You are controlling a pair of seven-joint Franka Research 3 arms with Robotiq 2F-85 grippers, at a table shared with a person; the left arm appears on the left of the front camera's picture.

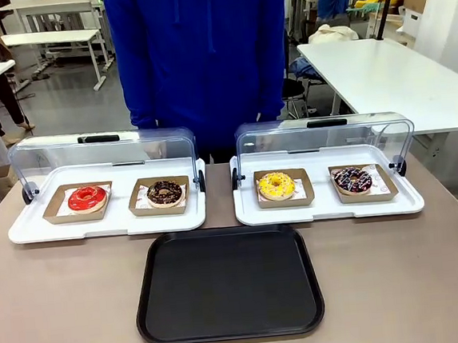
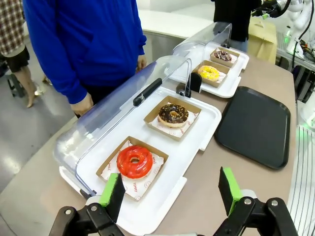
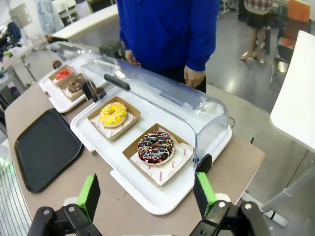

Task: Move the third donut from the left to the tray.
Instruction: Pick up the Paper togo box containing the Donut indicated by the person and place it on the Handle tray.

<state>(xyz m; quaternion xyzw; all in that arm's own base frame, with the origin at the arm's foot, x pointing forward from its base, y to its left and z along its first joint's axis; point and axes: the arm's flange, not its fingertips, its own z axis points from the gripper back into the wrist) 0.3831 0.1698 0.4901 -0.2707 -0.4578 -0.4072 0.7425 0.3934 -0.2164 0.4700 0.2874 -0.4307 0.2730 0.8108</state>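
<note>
While the third donut (image 1: 276, 186) lay flat with its yellow icing and its hole facing upward, it sat in a square cardboard holder (image 1: 305, 195) in the left position of the right-hand white tray (image 1: 328, 208). As a ring, the donut had no long axis. The edges of its holder ran roughly parallel to the edges of the white tray. A dark sprinkled donut (image 1: 352, 180) occupied the holder just beside it, to the right. The clear lid (image 1: 322, 135) of this white tray was swung up and back toward the person (image 1: 199, 54) in a blue top.

The tray (image 1: 228, 284) lay flat on the table (image 1: 64, 298), on the near side of the two white trays and between them. Its long axis ran left to right across the front view, and nothing lay on it.

The left-hand white tray (image 1: 121, 225) held a red-iced donut (image 1: 87, 198) and a chocolate donut (image 1: 164, 193).

The left gripper (image 2: 171, 189) hung well short of the left-hand white tray, fingers spread wide and holding nothing. The right gripper (image 3: 146, 192) hung well short of the right-hand white tray, fingers likewise spread wide and holding nothing.
</note>
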